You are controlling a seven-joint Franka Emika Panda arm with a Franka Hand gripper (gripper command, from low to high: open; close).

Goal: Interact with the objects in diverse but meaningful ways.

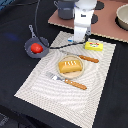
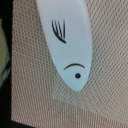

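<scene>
In the wrist view a white fish-shaped piece [image 2: 70,45] with black gill lines, mouth and eye lies flat on the woven placemat [image 2: 35,85], very close to the camera; no fingers show there. In the exterior view my gripper [image 1: 74,39] hangs low over the placemat's far edge [image 1: 60,36], and I cannot tell whether it is open. The fish is not clear under it. An orange-yellow bread loaf [image 1: 70,66] sits on a small plate mid-mat. A red tomato [image 1: 36,48] lies in a small grey pan. A flat yellow butter block [image 1: 93,46] lies on the exterior view's right.
A wooden-handled knife [image 1: 86,58] lies beyond the loaf and a wooden-handled fork [image 1: 69,81] in front of it. A pinkish board [image 1: 105,22] with a bowl [image 1: 122,16] lies at the back right. A grey pot [image 1: 65,7] stands behind the arm.
</scene>
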